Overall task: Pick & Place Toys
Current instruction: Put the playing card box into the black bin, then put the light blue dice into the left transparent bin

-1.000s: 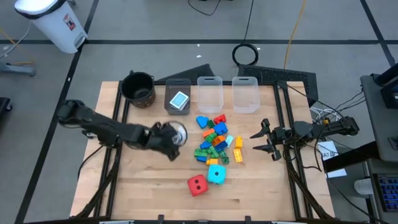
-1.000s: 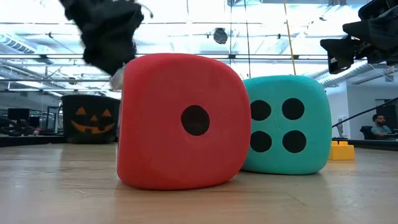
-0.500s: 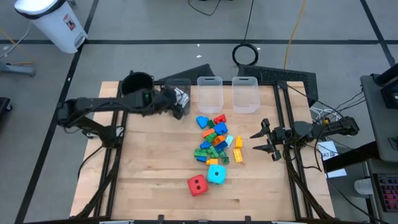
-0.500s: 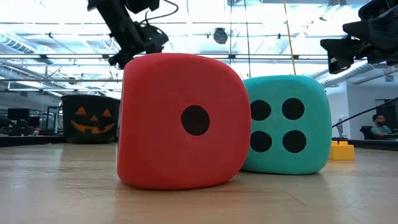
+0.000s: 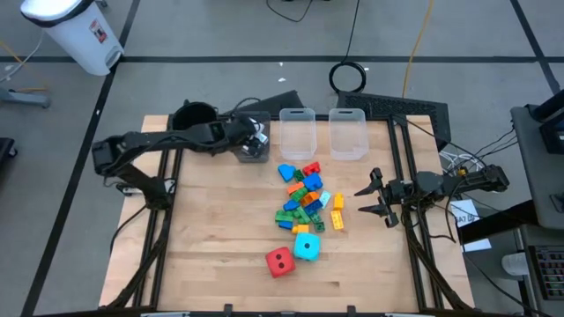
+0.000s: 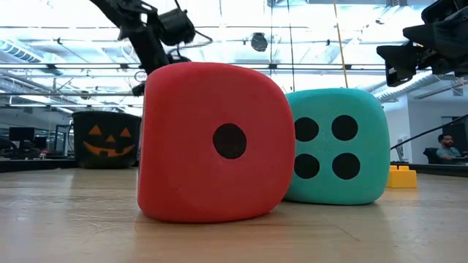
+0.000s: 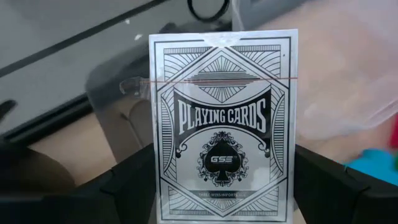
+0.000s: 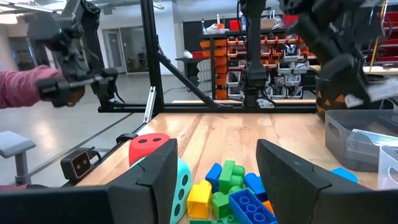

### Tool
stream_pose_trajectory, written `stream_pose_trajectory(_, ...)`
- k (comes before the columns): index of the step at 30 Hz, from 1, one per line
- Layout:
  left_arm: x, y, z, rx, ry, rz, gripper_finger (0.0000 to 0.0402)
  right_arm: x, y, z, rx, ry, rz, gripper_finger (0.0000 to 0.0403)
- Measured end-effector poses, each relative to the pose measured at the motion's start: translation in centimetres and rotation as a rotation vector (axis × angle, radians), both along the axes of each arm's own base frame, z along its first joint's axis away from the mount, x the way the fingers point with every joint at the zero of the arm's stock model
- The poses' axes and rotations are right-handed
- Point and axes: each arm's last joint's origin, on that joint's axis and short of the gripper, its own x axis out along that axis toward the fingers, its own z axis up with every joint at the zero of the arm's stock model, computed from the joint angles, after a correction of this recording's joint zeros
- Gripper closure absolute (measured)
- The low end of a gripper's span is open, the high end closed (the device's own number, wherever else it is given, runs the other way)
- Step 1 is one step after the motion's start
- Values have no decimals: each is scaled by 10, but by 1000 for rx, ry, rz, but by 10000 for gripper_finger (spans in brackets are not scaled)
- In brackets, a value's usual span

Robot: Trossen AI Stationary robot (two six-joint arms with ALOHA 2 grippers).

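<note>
My left gripper (image 5: pixel 254 138) hangs over the grey bin (image 5: pixel 253 153) at the table's far side, shut on a white pack of playing cards (image 7: pixel 222 124). The loose bricks (image 5: pixel 304 198) lie in a heap mid-table. The red cube (image 5: pixel 279 261) and the cyan dotted cube (image 5: pixel 307 246) rest on the table nearer the front edge, side by side. My right gripper (image 5: pixel 370 197) waits open at the table's right edge, level, with the bricks (image 8: pixel 227 186) ahead of it. My left gripper pinches the pack between its two fingers by its two long side edges (image 7: pixel 155 177), at the lower half of the pack. The fingers slant down from the table's left and lie along the pack. It stands lengthwise in the hold, printed face toward the wrist camera, clear above the bin.
Two clear bins (image 5: pixel 297 132) (image 5: pixel 348 132) stand right of the grey one along the far edge. A black pot with a pumpkin face (image 6: pixel 106 139) stands at the far left. A person's pink sleeve (image 8: pixel 28 84) shows beyond the table.
My left gripper has swung from the table's middle left toward the far edge and a little right, turning its wrist, and now hangs over the grey bin. Most of the move came early; lately it has slowed. My right gripper has kept still.
</note>
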Motion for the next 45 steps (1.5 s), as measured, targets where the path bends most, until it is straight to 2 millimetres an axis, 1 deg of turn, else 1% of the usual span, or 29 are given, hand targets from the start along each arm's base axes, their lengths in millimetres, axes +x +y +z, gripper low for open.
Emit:
stream_pose_trajectory(5,11,7,-25,-26,57,9,98,0,0,0,0,0,0,215)
stream_pose_trajectory(11,14,17,-43,-61,70,71,97,0,0,0,0,-1,0,215)
stream_pose_trajectory(13,14,19,-47,-68,83,79,76,0,0,0,0,0,0,216)
stream_pose_trajectory(16,15,19,-47,-62,92,65,27,0,0,0,0,-1,0,215)
stream_pose_trajectory(18,16,19,-46,-49,86,48,14,0,0,0,0,0,0,215)
stream_pose_trajectory(22,18,19,-43,-39,56,49,40,0,0,0,0,0,0,215)
stream_pose_trajectory(25,17,19,-40,-29,64,8,62,0,0,0,0,-1,0,215)
stream_pose_trajectory(28,17,17,-23,-19,57,-88,79,0,0,0,0,0,0,216)
stream_pose_trajectory(32,8,10,16,-23,-7,-202,97,0,0,0,0,0,0,216)
stream_pose_trajectory(36,-11,-8,62,25,-129,-292,109,0,0,0,0,0,0,215)
stream_pose_trajectory(39,-28,-29,89,94,-204,-365,116,0,0,0,0,0,0,216)
stream_pose_trajectory(42,-45,-51,103,137,-253,-442,122,0,0,0,0,0,0,215)
stream_pose_trajectory(45,-58,-72,108,161,-284,-521,126,0,0,0,0,0,0,216)
